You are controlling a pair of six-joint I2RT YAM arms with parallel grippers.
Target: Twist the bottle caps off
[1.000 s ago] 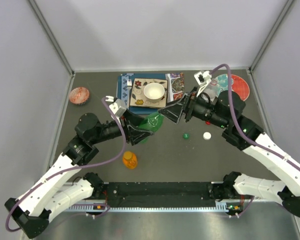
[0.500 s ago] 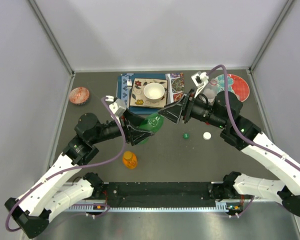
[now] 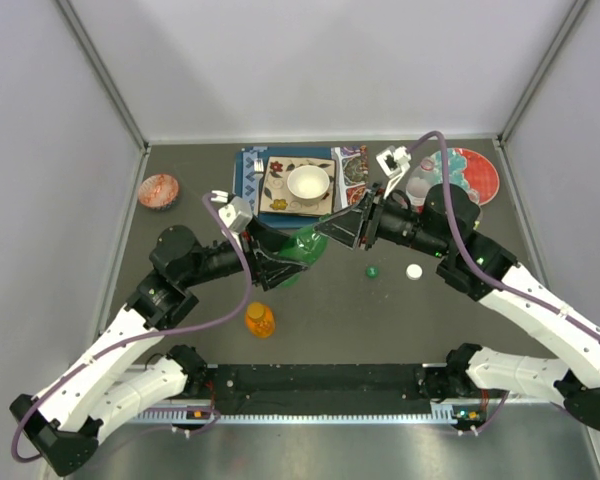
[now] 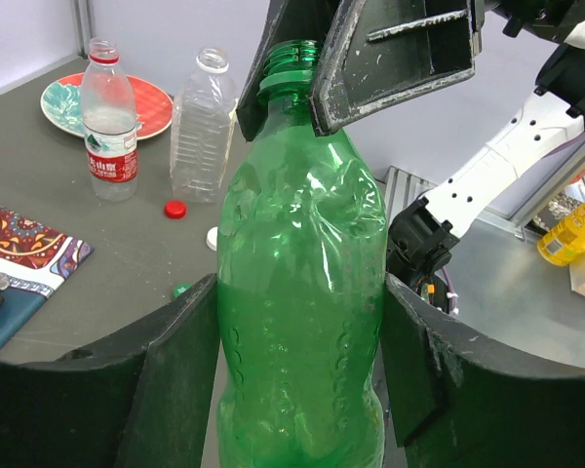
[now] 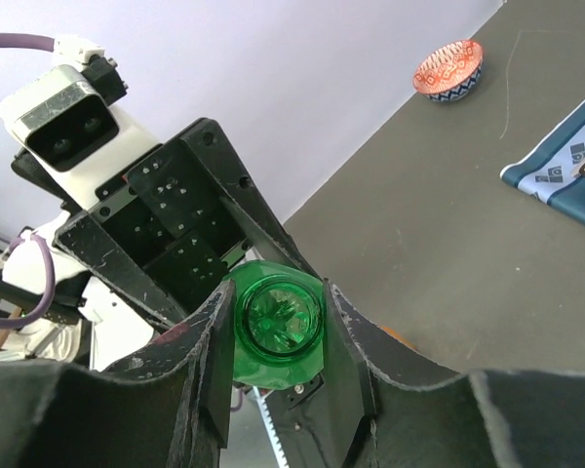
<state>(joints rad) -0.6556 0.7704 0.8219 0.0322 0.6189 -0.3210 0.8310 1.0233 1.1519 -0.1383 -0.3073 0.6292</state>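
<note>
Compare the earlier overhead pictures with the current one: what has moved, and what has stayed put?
The right pincer slid left, so its fingers now flank the open neck of the green plastic bottle. The left pincer kept gripping the bottle's body. The small green screw cap, the white screw cap and the squat orange bottle stayed put.

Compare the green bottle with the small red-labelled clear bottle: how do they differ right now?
The green bottle is tinted green plastic; the red-labelled bottle is clear. The green bottle shows no label, while the red-labelled bottle carries a red band around its middle. The green bottle is clamped in the left gripper; the red-labelled bottle stands free on the table. Both have open necks, with no cap on.
</note>
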